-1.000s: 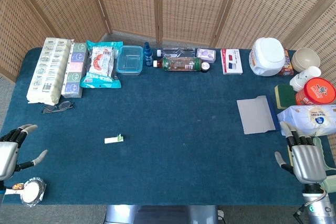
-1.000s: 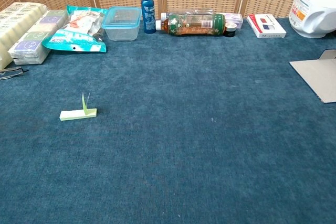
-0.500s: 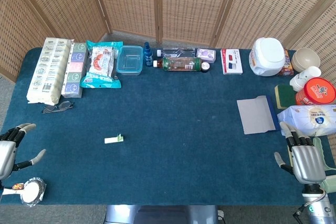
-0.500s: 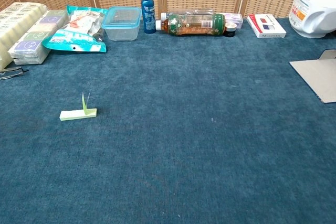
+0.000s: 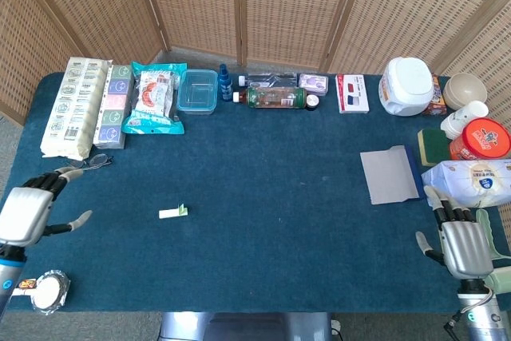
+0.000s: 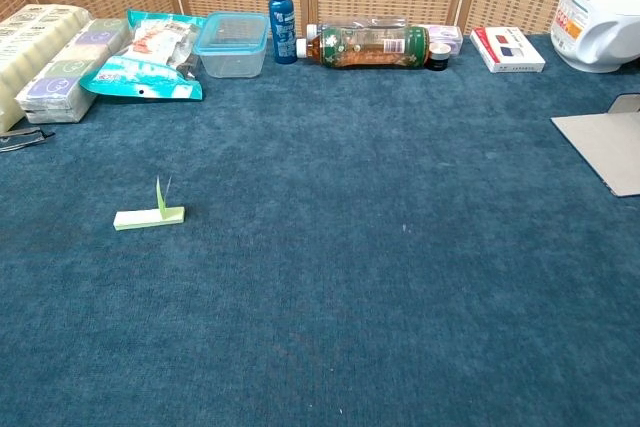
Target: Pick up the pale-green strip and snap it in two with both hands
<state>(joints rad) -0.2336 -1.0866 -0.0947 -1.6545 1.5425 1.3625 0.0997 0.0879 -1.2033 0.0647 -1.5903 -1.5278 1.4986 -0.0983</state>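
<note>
Strip (image 5: 173, 212), pale-green, flat on table (image 5: 279, 221) (one end flap upright). Left hand (image 5: 28, 215) empty, fingers spread, well apart to its left. Right hand (image 5: 461, 245) empty, fingers apart, far right edge.

A short pale-green strip (image 5: 172, 212) lies flat on the blue worktop (image 5: 271, 173), left of its middle and running left to right. Near its right end a thin sliver stands upright. Nothing touches it.
</note>
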